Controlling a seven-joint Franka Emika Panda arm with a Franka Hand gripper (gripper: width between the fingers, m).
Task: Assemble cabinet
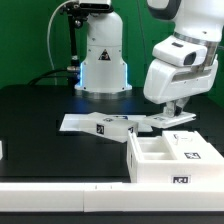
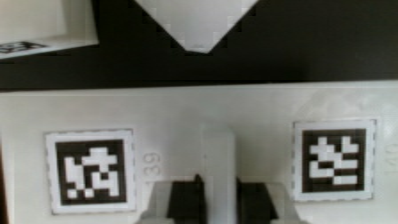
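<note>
The large white box frame of the cabinet (image 1: 165,165) stands at the table's front, on the exterior view's right, with square tags on its top and front. Just behind it lies a smaller white cabinet part (image 1: 168,122). My gripper (image 1: 178,108) reaches down onto this part. In the wrist view the part (image 2: 196,120) fills the lower two thirds of the picture, with a tag on each side of a thin upright rib. My gripper (image 2: 214,186) is shut on that rib, and the dark fingers (image 2: 178,200) press it from both sides.
The marker board (image 1: 88,123) lies flat mid-table, toward the exterior view's left of the gripped part. The white domed robot base (image 1: 103,62) stands at the back. In the wrist view another tagged white piece (image 2: 39,35) and a white pointed piece (image 2: 196,25) lie beyond the part.
</note>
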